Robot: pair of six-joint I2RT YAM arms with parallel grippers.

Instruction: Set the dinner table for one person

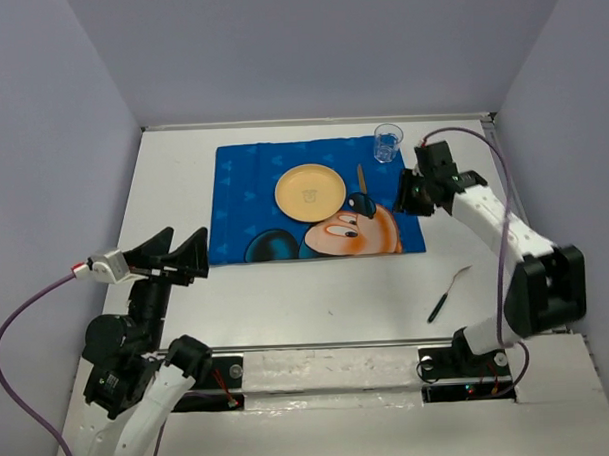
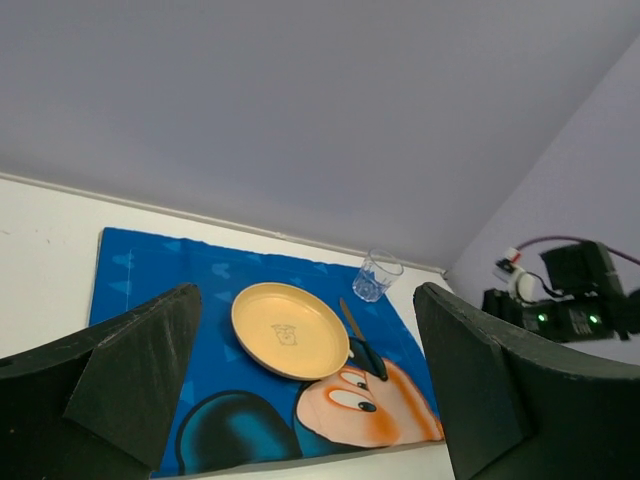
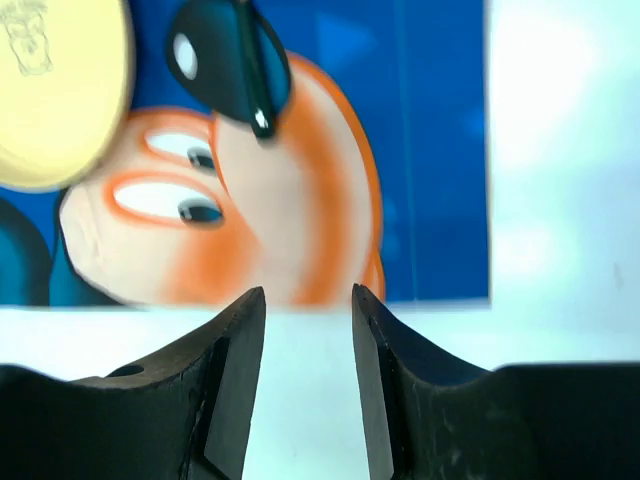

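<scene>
The dinner table (image 1: 317,288) is a white tabletop with a blue cartoon-mouse placemat (image 1: 253,180) at the back. On the mat lie a yellow plate (image 1: 310,192) and, just right of it, a knife (image 1: 361,186) with a dark handle. A clear glass (image 1: 388,142) stands at the mat's far right corner. My left gripper (image 1: 180,254) is wide open and empty, raised off the mat's near left corner. My right gripper (image 1: 405,196) is open and empty at the mat's right edge. In the right wrist view its fingertips (image 3: 245,310) hang over bare table, with the knife handle (image 3: 250,70) beyond.
A utensil with a black handle and pale head (image 1: 447,295) lies on bare table at the near right, in front of the right arm. Grey walls close in the table on three sides. The left wrist view shows the plate (image 2: 288,330), knife (image 2: 358,340) and glass (image 2: 376,276).
</scene>
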